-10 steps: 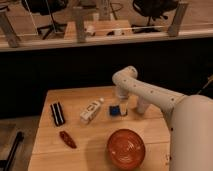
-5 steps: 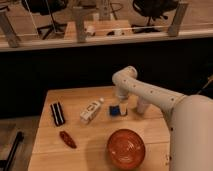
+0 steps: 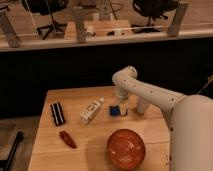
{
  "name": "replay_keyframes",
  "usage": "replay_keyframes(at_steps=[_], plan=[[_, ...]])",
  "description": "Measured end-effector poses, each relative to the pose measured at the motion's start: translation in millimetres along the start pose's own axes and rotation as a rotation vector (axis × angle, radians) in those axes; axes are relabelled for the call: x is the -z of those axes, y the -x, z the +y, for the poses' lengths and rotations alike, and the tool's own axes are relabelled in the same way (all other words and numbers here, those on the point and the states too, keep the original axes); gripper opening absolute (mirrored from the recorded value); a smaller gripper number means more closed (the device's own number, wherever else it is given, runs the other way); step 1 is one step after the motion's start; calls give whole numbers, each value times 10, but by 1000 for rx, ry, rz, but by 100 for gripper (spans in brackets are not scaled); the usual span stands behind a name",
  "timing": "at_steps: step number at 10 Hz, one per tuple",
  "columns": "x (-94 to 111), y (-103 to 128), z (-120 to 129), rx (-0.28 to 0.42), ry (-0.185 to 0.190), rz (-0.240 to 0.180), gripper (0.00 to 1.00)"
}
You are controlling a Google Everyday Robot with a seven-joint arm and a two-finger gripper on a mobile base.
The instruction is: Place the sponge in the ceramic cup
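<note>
The small blue sponge (image 3: 115,111) lies on the wooden table (image 3: 95,145), right of centre. My gripper (image 3: 122,103) hangs at the end of the white arm, pointing down, just above and to the right of the sponge; it is open and holds nothing. The pale ceramic cup (image 3: 142,106) stands upright to the right of the gripper, its top partly hidden behind the arm.
A white labelled bottle (image 3: 91,110) lies left of the sponge. A black oblong object (image 3: 57,113) and a red one (image 3: 67,139) sit at the left. A shiny orange bowl (image 3: 126,148) stands at the front. A dark drop lies beyond the table's back edge.
</note>
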State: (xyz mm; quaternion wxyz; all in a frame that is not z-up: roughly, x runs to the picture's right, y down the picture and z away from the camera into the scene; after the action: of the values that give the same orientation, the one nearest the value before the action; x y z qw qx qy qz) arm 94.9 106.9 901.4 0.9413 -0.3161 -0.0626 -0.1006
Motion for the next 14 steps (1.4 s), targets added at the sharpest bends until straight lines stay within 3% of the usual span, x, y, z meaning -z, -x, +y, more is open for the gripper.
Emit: replay_keyframes(at_steps=[2,9,12,14], plan=[[-148,7,47,-4,2,-13,80],[-297,-19,97,-2,23,-22,80],[-336,-21,116,4,24,-24,58],[-362,-22,132,6,26,-27,35]])
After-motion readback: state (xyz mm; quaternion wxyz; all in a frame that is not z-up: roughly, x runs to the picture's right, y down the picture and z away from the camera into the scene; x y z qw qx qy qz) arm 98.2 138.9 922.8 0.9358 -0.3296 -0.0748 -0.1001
